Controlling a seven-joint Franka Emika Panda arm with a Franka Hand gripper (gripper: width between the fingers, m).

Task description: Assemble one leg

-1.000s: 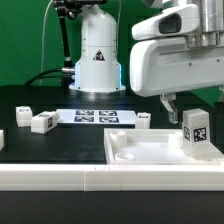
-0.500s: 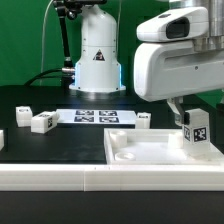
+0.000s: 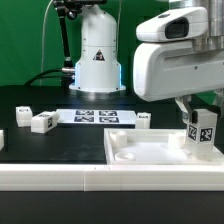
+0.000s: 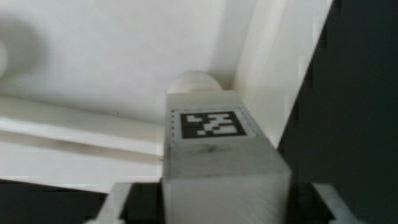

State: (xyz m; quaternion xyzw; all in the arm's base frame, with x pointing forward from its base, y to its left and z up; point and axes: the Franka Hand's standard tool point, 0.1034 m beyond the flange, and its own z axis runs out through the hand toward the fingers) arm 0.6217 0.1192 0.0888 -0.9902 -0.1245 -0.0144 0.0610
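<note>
The gripper [image 4: 228,203] pinches the small white tagged plastic leg [image 3: 203,133] upright over the large flat white tabletop piece's [image 3: 140,152] corner, at the exterior view's right. If misaligned there, it could jam, tilt or slip.

In the wrist view the leg [image 4: 222,160] runs off the picture's edge, and my fingers [image 4: 139,205] are only blurred grey slivers beside it. In the exterior view the leg hides part of one of my fingers, and the edge cuts off the tabletop piece [image 3: 140,150].
</note>
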